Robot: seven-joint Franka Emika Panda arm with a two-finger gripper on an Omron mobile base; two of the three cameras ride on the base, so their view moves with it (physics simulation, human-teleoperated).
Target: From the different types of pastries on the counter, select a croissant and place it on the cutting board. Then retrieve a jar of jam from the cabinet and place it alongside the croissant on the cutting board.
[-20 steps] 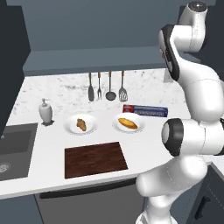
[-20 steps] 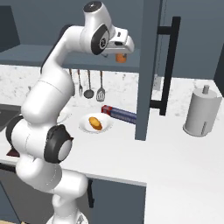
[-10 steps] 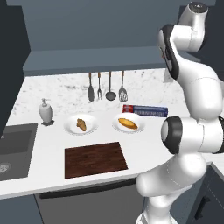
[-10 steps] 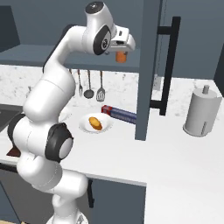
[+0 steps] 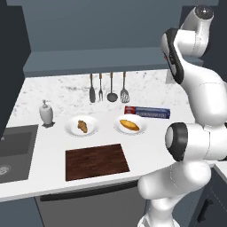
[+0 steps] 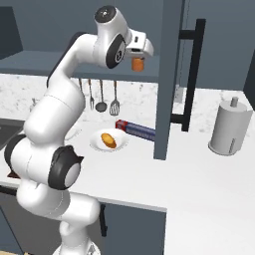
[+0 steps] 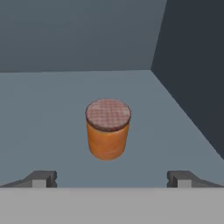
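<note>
The jar of jam [image 7: 108, 129] stands upright on the cabinet shelf, orange-bodied with a brownish lid, straight ahead of my gripper [image 7: 111, 179]. The fingertips [image 7: 41, 179] are spread wide, short of the jar, with nothing between them. From the right base view, the jar of jam [image 6: 138, 63] sits just under the raised hand inside the cabinet. The croissant [image 5: 82, 126] lies on a white plate [image 5: 71, 129] on the counter [image 5: 53, 95]. Beside it, the orange loaf [image 5: 127, 125] rests on a second plate. The cutting board [image 5: 96, 161] is bare, near the counter's front edge.
The open cabinet door [image 6: 167, 74] with its dark handle [image 6: 191, 74] hangs right of the hand. A blue foil box [image 5: 147, 111], hanging utensils [image 5: 108, 86], a soap dispenser [image 5: 45, 113], a sink [image 5: 13, 150] and a paper towel roll [image 6: 229, 127] are around.
</note>
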